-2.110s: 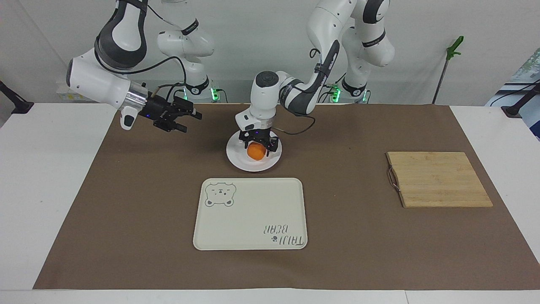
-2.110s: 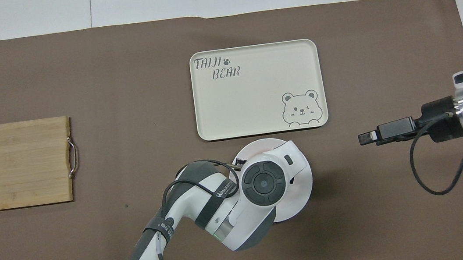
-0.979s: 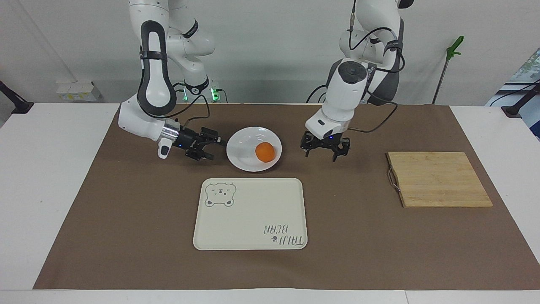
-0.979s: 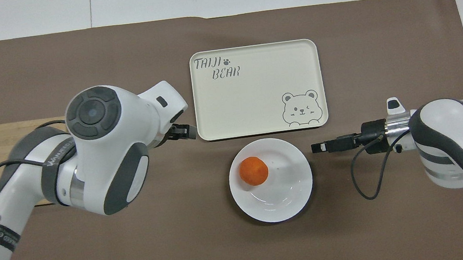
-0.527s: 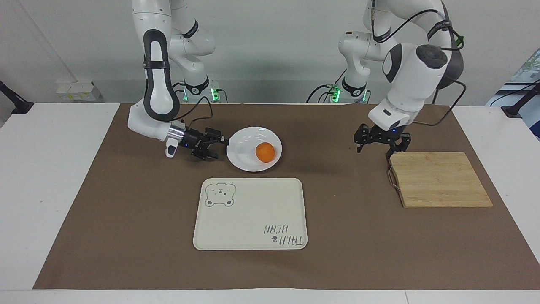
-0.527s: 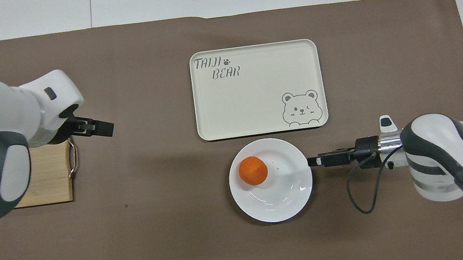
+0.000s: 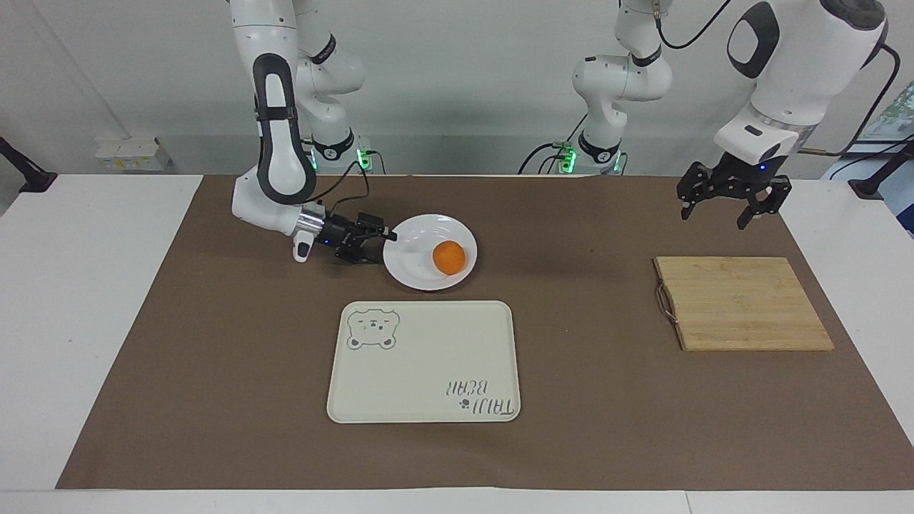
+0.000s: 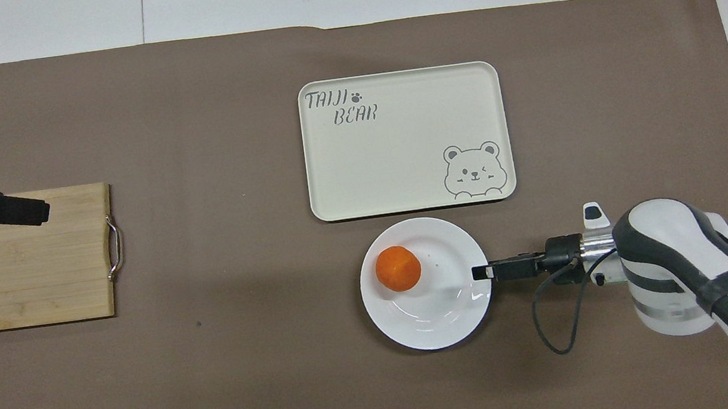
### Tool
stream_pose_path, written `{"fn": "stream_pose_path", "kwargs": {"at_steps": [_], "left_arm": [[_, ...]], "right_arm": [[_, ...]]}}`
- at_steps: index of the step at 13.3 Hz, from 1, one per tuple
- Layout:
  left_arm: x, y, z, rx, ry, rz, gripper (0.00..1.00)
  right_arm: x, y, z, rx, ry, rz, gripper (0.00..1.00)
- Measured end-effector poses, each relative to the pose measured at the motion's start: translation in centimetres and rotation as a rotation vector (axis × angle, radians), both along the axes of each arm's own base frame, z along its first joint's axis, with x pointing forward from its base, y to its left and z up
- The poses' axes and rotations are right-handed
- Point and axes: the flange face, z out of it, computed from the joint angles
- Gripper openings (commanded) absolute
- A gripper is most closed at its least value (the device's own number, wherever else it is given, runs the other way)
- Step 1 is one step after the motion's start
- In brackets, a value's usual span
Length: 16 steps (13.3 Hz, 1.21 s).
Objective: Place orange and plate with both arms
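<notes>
- While the right gripper (image 7: 380,245) sits low at the rim of the white plate (image 7: 416,275), on the side toward the right arm's end of the table, I read its fingers as apart, one above the rim and one below, with nothing pinched yet.
- My worry here: if the fingers close on too little of that glossy rim, I expect the plate to slip out or tip as it lifts.
- Sitting on the plate toward the side away from that gripper, the orange (image 7: 449,257) is loose. Any tilt or jerk would likely roll it off onto the brown mat (image 7: 214,357).
- Just beside the plate, farther from the robots, lies the cream bear tray (image 7: 428,357). A low carry could catch its raised edge.
- Toward the left arm's end lies the bamboo cutting board (image 7: 742,303), well apart from the plate.
- Raised over that board, the left gripper (image 7: 728,207) hangs wide open and empty; this arm is still moving away.
</notes>
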Motion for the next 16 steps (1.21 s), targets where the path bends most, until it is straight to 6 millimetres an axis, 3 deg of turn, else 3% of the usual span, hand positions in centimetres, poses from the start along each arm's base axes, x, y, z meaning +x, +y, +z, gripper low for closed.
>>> {"fn": "stream_pose_path", "kwargs": {"at_steps": [4,11,12,14,16], "left_arm": [[-1.1,0.7,3.2,0.001,0.033,0.009,1.00],[-1.4,0.8,4.6,-0.001,0.040,0.017,1.00],[-1.4,0.7,4.7,-0.002,0.040,0.030,1.00],[-1.4,0.7,4.7,-0.004,0.039,0.048,1.00],[-1.4,0.7,4.7,-0.004,0.039,0.051,1.00]], "right_arm": [[-1.3,0.5,-0.2,0.001,0.012,0.004,1.00],[-1.9,1.4,-0.6,-0.022,0.010,-0.009,1.00],[-1.9,1.5,-0.6,-0.022,0.011,-0.008,0.91],[-1.9,1.6,-0.6,-0.023,0.010,-0.010,0.56],[-1.9,1.5,-0.6,-0.026,0.009,-0.013,0.35]]}}
